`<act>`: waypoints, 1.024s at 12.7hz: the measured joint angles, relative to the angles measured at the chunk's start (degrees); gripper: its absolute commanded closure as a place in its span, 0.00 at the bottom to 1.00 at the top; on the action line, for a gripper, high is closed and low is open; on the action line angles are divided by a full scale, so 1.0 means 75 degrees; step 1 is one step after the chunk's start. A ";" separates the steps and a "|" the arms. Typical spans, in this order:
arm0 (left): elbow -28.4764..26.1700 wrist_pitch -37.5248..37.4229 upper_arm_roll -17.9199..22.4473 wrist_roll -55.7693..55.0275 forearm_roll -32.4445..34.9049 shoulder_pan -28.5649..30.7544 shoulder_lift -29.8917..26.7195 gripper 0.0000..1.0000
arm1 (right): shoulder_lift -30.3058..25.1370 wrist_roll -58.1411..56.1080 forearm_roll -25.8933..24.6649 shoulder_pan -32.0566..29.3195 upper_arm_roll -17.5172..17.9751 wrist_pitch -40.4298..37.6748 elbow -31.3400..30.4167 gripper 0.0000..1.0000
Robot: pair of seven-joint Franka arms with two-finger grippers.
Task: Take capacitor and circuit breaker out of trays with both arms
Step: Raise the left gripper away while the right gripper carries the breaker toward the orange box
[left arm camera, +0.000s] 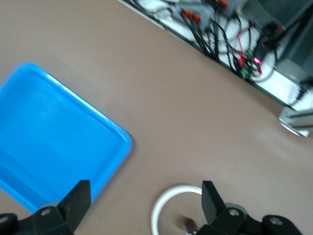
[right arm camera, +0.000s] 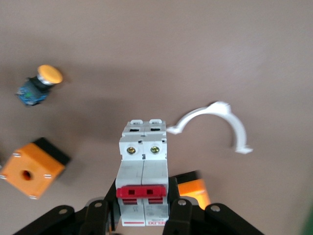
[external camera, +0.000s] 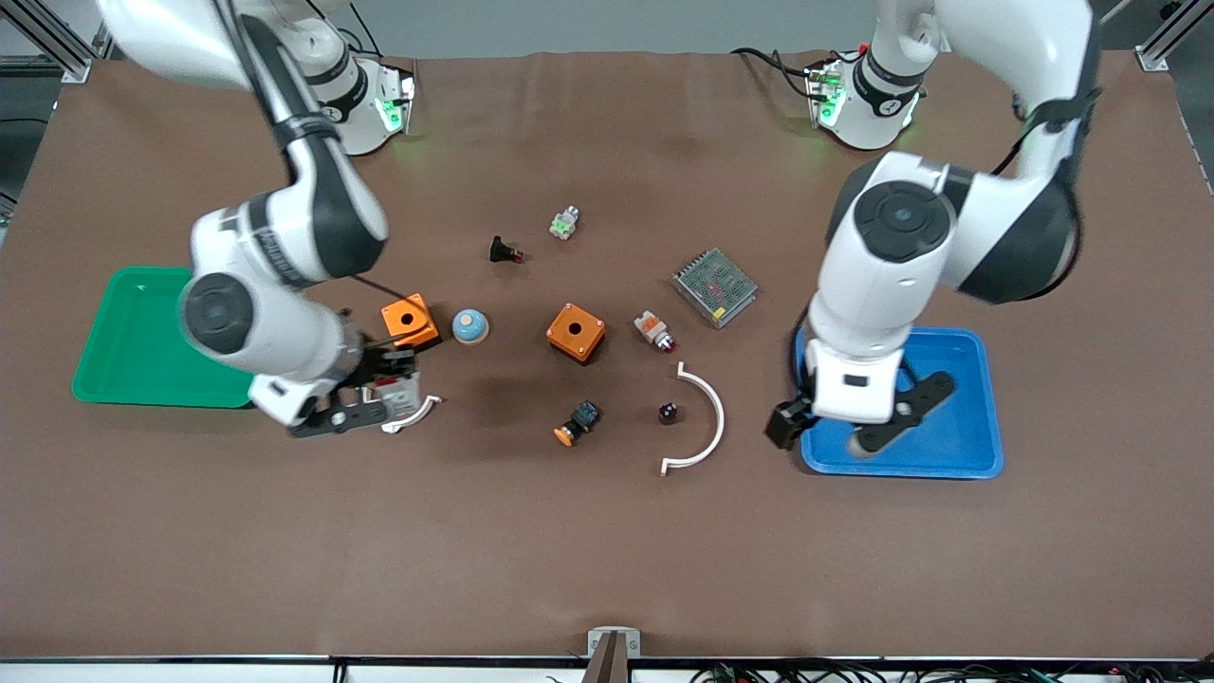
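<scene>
The breaker [right arm camera: 144,169], a light-grey block with red levers, sits between the fingers of my right gripper [right arm camera: 144,215], which is shut on it. In the front view this gripper [external camera: 384,394] is high over the mat, between the green tray [external camera: 133,332] and a small white clip [external camera: 414,414]. The capacitor [external camera: 669,412], a tiny black cylinder, stands on the mat inside a large white arc [external camera: 702,422]. My left gripper [external camera: 787,424] is open and empty over the blue tray's [external camera: 948,455] edge; the left wrist view shows its fingers [left arm camera: 78,198] apart, between tray [left arm camera: 44,132] and arc [left arm camera: 164,203].
Two orange boxes [external camera: 411,321] [external camera: 576,332], a blue dome [external camera: 469,325], an orange-capped button [external camera: 577,422], a white-and-orange part [external camera: 654,329], a black red-tipped part [external camera: 505,251], a small green-white part [external camera: 564,223] and a mesh-covered unit [external camera: 714,286] lie mid-table.
</scene>
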 measured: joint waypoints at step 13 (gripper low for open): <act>-0.0230 -0.2997 -0.0014 0.5246 -0.0860 0.1927 -0.2122 0.00 | 0.2443 0.1891 -0.0001 0.1049 -0.0050 0.1329 0.0986 0.53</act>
